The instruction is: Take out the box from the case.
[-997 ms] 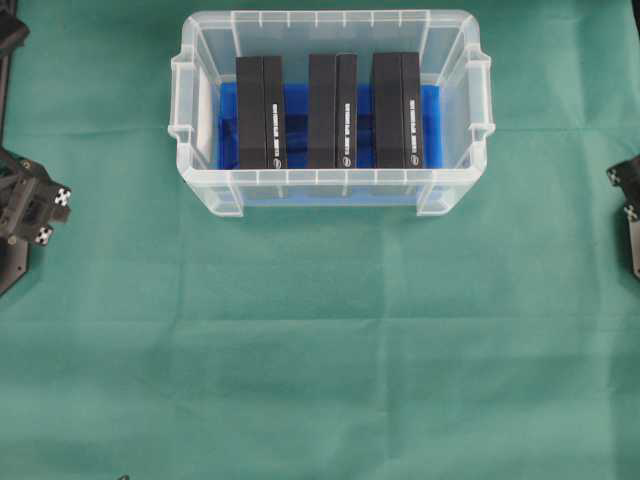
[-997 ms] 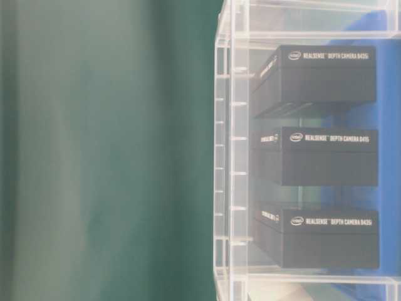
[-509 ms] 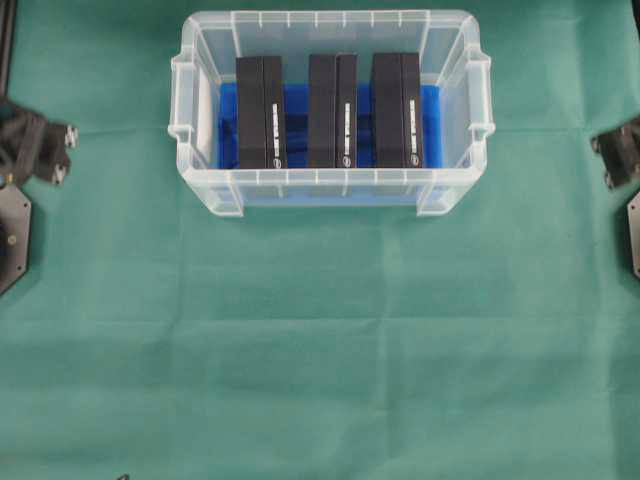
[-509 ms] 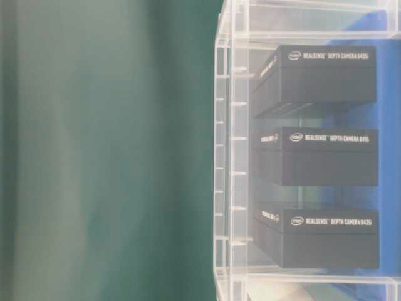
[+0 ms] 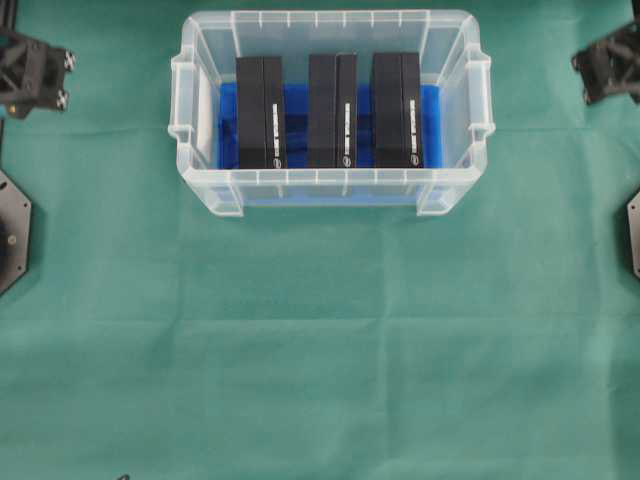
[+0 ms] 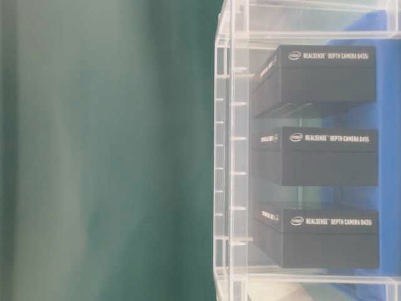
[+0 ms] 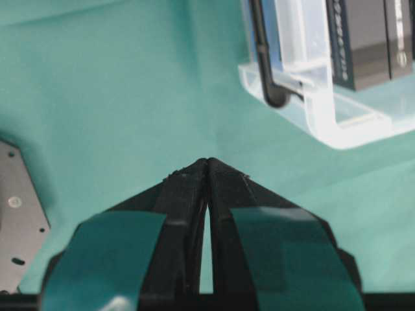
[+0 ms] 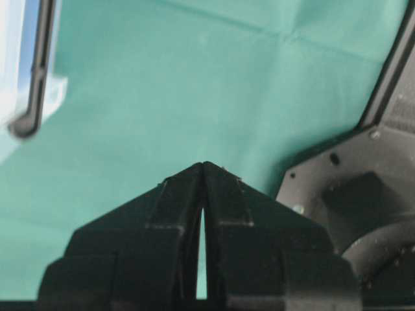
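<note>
we have both arms out at the far edges of the green cloth (image 5: pixel 320 340), level with the case (image 5: pixel 455 190) and well apart from it on either side. the left gripper (image 7: pixel 207 162) has its jaws pressed together at the tips with nothing between them, and the right gripper (image 8: pixel 203 165) is closed and empty in the same way. we judge this to be the approach stage: nothing is reached yet, and the jaws must spread before either gripper can take a box.

the case sits toward the top middle of the overhead view, its long axis running left to right. its blue lining (image 5: pixel 296 100) likely cushions the load and keeps it from sliding. three black realsense camera boxes stand inside in a row with gaps between them: the left box (image 5: pixel 260 112), the middle box (image 5: pixel 332 110) and the right box (image 5: pixel 397 110). each box's long axis runs from the near wall to the far wall, crosswise to the case, with the printed white lettering lying along that length. those gaps look to us like room for fingers to slip down beside a box.
</note>
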